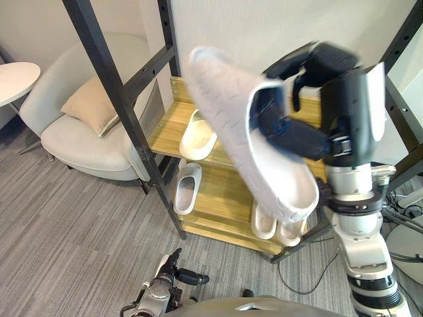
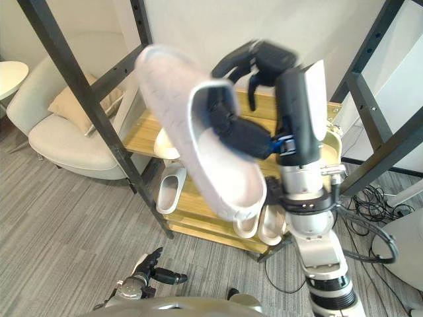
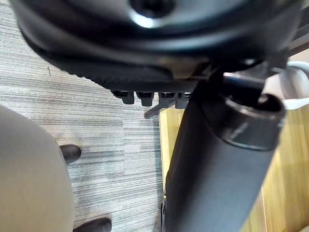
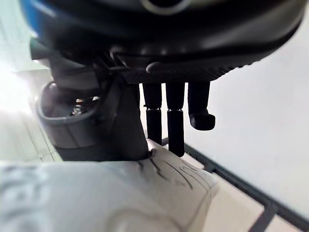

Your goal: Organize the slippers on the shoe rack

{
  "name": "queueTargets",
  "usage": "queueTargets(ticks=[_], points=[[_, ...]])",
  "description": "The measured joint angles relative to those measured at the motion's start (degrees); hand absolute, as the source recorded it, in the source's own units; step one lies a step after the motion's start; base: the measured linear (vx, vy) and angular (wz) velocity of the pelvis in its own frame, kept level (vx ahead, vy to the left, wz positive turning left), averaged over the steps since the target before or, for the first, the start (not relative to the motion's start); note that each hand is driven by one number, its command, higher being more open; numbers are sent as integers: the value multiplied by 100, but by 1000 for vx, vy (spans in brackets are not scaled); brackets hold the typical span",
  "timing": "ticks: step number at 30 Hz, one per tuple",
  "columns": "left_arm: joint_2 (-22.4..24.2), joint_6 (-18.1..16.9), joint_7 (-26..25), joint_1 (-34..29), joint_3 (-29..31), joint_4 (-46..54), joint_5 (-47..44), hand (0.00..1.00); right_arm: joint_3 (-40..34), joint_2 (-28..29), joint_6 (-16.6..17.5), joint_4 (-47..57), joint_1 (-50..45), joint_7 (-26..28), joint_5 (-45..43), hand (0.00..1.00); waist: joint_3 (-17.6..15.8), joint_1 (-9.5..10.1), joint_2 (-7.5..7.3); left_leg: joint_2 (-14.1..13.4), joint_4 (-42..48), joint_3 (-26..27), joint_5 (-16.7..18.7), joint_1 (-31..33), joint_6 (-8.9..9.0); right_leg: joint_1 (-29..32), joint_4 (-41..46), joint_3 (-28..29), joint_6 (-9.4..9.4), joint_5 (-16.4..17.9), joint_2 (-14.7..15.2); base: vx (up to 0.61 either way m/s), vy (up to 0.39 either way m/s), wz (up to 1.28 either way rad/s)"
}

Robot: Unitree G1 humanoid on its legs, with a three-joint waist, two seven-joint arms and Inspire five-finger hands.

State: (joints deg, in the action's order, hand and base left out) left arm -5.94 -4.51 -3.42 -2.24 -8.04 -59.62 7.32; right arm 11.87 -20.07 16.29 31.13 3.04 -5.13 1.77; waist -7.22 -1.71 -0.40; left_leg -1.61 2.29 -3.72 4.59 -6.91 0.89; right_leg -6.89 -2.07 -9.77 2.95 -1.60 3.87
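Two wooden shelves show in the shoe rack [image 1: 228,191]; what does each one carry? (Student)

Upper shelf: one white slipper [image 1: 197,135], lying sole down toward the left end, and another at the right end, partly behind the right arm. Lower shelf: a lone slipper [image 1: 187,187] at the left end and a pair of slippers [image 1: 264,223] side by side at the right end, well apart from the lone one. A black frame post [image 1: 119,92] crosses in front of the rack. A pale armchair [image 1: 86,142] with a tan cushion [image 1: 89,105] stands to the rack's left on the grey carpet [image 1: 66,218]. (Instructor)

Where is the slipper in hand, relative to the robot hand? (Student)

The held slipper [image 1: 221,92], white like the rest, is up clear of the rack, in front of the upper shelf as the head camera sees it. It is tilted, toe toward the upper left and heel toward the lower right, with its textured side turned to the left. The right robot hand [image 1: 317,63] is clamped on it. The thumb [image 1: 291,135] reaches inside the opening and presses the inner surface. The fingers [image 2: 254,53] curl over the outer edge of the upper. (Instructor)

And the small detail at the bottom of the head views? (Student)

The left robot hand [image 1: 173,274] hangs low over the carpet, in front of the rack, fingers loose and apart, holding nothing. (Instructor)
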Motion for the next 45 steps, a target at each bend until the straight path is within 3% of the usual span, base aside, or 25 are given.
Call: queueTargets(ticks=[4, 8, 11, 16, 18, 19, 21, 26, 31, 36, 45], points=[[-9, 0, 4, 100, -169, -70, 6, 100, 794, 55, -148, -776, -319, 631, -485, 0, -5, 101, 10, 1, 3, -70, -3, 3, 1, 3, 78, -71, 4, 60, 9, 8, -7, 8], [-7, -8, 10, 125, -227, -77, 16, 100, 1116, 15, -367, -1296, -562, 961, -615, 0, -18, 139, 31, 18, 3, -166, -5, 34, 2, 16, 146, -167, 12, 130, 32, 7, -8, 13], [-13, -52, 12, 185, -282, -81, 18, 100, 1373, -131, -445, -1636, -626, 1119, -618, 0, -94, 151, 81, 30, 126, -223, -13, 377, 14, 442, 555, -216, 4, 313, 77, 1, -10, 12], [-38, -78, 3, 587, -350, -79, 10, 100, 1423, -206, -473, -2203, -275, 1111, -523, 0, -719, 242, 176, 153, 1241, -462, 231, 1196, 133, 1220, 1849, -344, -49, 814, 312, -73, -16, 27], [-64, -141, -56, 941, -338, -20, -69, 100, 1423, -259, -501, -2534, 234, 1054, -278, 0, -1149, 302, 299, 202, 2352, -493, 653, 2127, 161, 2129, 3023, -385, -129, 1260, 458, -220, -49, 17], [-66, -142, -59, 963, -337, -20, -78, 100, 1423, -262, -503, -2554, 259, 1046, -267, 0, -1165, 303, 306, 203, 2414, -498, 686, 2195, 169, 2192, 3086, -389, -130, 1288, 470, -213, -74, 22], [-107, -182, -83, 1116, -268, 156, -299, 100, 1420, -287, -622, -2713, 408, 860, 199, 0, -1390, 332, 337, 281, 3264, -594, 993, 2926, 226, 2871, 3956, -428, -183, 1676, 611, -220, -73, 22], [-132, -253, -138, 1282, -148, 431, -586, 100, 1339, -332, -681, -2732, 407, 525, 772, 0, -1572, 322, 333, 395, 4121, -738, 1185, 3886, 322, 3788, 4943, -504, -242, 2036, 834, -155, -66, 20], [-15, -297, -227, 1302, 338, 898, -736, 100, 784, -90, -756, -2619, 396, -51, 1481, 0, -1656, 423, 318, 417, 5180, -769, 1565, 4784, 410, 4620, 5973, -509, -360, 2423, 968, -31, -14, 5], [124, -288, -271, 1282, 723, 1149, -733, 100, 216, 140, -889, -2161, 379, -752, 2061, 0, -1702, 462, 296, 380, 5665, -754, 1721, 5125, 407, 4901, 6440, -540, -389, 2649, 1011, -6, 7, 4], [185, -286, -249, 1113, 729, 1591, -733, 100, -317, 529, -1096, -1779, 367, -1519, 2721, 0, -1694, 587, 289, 269, 5998, -748, 1850, 5381, 466, 5168, 6757, -547, -439, 2771, 965, 9, 3, -4]])
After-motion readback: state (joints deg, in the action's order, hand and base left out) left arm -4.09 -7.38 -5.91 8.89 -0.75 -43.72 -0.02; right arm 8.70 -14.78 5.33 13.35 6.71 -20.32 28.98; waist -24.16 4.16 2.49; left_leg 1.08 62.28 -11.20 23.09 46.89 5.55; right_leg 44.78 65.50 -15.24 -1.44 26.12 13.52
